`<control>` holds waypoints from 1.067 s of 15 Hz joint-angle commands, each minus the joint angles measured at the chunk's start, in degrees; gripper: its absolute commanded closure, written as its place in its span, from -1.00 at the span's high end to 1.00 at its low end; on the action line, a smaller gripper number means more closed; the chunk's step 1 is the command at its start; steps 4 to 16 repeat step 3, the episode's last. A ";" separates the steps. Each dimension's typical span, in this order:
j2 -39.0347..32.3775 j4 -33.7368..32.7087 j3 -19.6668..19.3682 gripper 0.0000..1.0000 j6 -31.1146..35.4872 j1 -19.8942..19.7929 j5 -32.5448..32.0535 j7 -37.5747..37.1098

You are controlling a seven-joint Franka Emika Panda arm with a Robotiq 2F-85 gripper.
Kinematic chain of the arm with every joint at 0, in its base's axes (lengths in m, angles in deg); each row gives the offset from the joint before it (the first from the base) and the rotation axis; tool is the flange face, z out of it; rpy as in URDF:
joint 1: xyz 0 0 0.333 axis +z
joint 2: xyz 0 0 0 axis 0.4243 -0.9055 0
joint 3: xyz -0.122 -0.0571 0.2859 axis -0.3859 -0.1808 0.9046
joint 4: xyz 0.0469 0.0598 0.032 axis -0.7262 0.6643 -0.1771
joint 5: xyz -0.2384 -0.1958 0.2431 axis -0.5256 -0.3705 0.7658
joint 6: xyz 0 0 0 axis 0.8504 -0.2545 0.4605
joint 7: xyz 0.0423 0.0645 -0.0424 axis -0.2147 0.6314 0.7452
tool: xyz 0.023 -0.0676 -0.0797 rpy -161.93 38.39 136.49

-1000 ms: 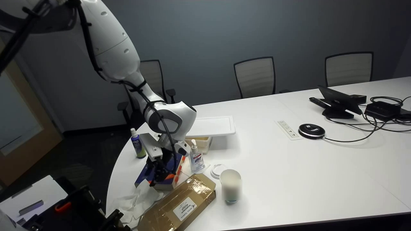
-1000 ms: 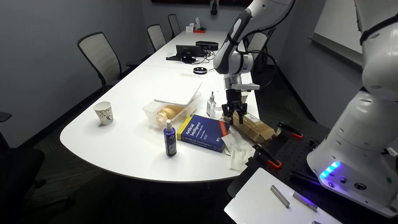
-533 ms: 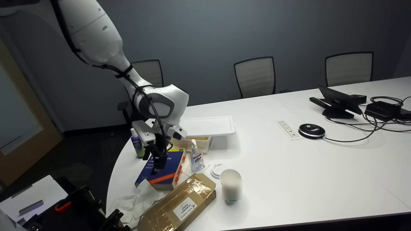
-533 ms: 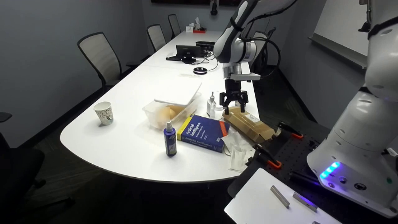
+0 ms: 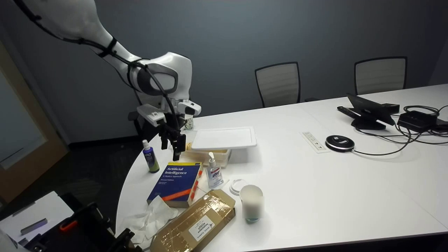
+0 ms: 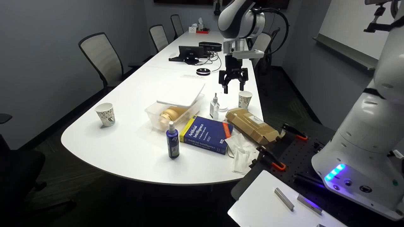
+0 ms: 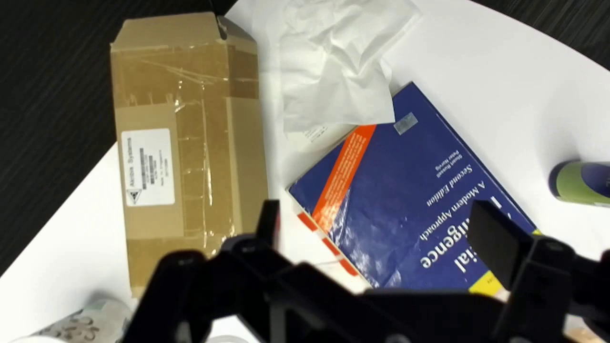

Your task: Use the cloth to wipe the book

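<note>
Claw (image 6: 234,88) has risen higher, well apart from the book (image 6: 206,132).

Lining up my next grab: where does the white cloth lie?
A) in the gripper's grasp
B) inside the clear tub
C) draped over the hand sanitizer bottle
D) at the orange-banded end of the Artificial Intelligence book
D: in the wrist view the crumpled white cloth overlaps the edge of the Artificial Intelligence book, right by its orange band.
</note>
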 commanded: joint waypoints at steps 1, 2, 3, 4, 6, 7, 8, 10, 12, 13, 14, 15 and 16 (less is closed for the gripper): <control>4.08 1.64 -0.53 1.00 2.49 0.96 -1.63 -0.85; 4.29 1.54 -0.52 1.00 2.89 0.93 -1.70 -0.79; 4.47 1.47 -0.52 1.00 3.14 0.92 -1.71 -0.79; 4.47 1.47 -0.52 1.00 3.14 0.92 -1.71 -0.79; 4.47 1.47 -0.52 1.00 3.14 0.92 -1.71 -0.79; 4.47 1.47 -0.52 1.00 3.14 0.92 -1.71 -0.79; 4.47 1.47 -0.52 1.00 3.14 0.92 -1.71 -0.79; 4.47 1.47 -0.52 1.00 3.14 0.92 -1.71 -0.79; 4.47 1.47 -0.52 1.00 3.14 0.92 -1.71 -0.79; 4.47 1.47 -0.52 1.00 3.14 0.92 -1.71 -0.79; 4.47 1.47 -0.52 1.00 3.14 0.92 -1.71 -0.79; 4.47 1.47 -0.52 1.00 3.14 0.92 -1.71 -0.79; 4.47 1.47 -0.52 1.00 3.14 0.92 -1.71 -0.79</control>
